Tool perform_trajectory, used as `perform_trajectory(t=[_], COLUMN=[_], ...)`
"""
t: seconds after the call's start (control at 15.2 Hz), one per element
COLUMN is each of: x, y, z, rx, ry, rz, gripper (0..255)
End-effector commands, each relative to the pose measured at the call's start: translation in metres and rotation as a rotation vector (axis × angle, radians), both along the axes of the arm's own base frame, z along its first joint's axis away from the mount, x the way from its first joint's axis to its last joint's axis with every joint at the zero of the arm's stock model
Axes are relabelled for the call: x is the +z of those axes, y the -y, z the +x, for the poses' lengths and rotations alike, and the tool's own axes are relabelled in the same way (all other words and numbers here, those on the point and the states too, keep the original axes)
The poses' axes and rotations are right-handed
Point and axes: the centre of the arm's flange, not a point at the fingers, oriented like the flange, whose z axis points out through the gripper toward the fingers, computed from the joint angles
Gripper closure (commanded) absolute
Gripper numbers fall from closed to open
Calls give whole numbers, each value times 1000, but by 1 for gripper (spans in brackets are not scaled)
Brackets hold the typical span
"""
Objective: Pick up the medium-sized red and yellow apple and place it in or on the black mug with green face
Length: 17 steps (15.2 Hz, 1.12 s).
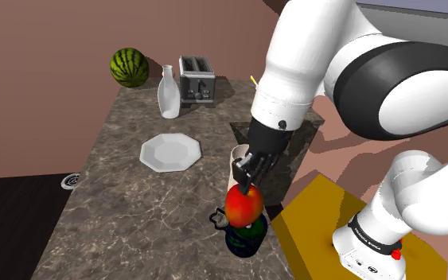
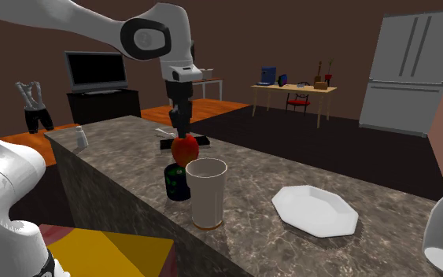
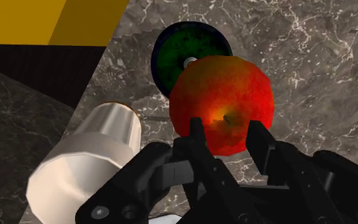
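Apple, red and yellow, is hanging in the hand, which is clamping narrowly on its upper half, directly above the black mug at the tabletop's near right edge. Judging by looks, it is handling as firm, smooth and fairly light, so it is gripping best across the widest part.

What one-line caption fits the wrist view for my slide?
Gripper clasps a red-yellow apple over the black mug, beside a white cup.

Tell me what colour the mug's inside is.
Mottled dark green inside the mug, partly behind the apple; the wrist view shows it best.
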Motion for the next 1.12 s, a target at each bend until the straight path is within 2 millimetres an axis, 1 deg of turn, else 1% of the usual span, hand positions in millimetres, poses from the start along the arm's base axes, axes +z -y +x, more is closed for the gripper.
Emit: perform_trajectory(t=[0.0, 0.26, 0.46, 0.53, 1.06], x=[-1, -1, 39, 49, 49], y=[0, 0, 3, 4, 4], z=[0, 0, 0, -1, -1], rx=[0, 0, 0, 0, 0], ry=[-1, -1, -1, -1, -1], rz=[-1, -1, -1, -1, -1], gripper=[0, 0, 0, 0, 0])
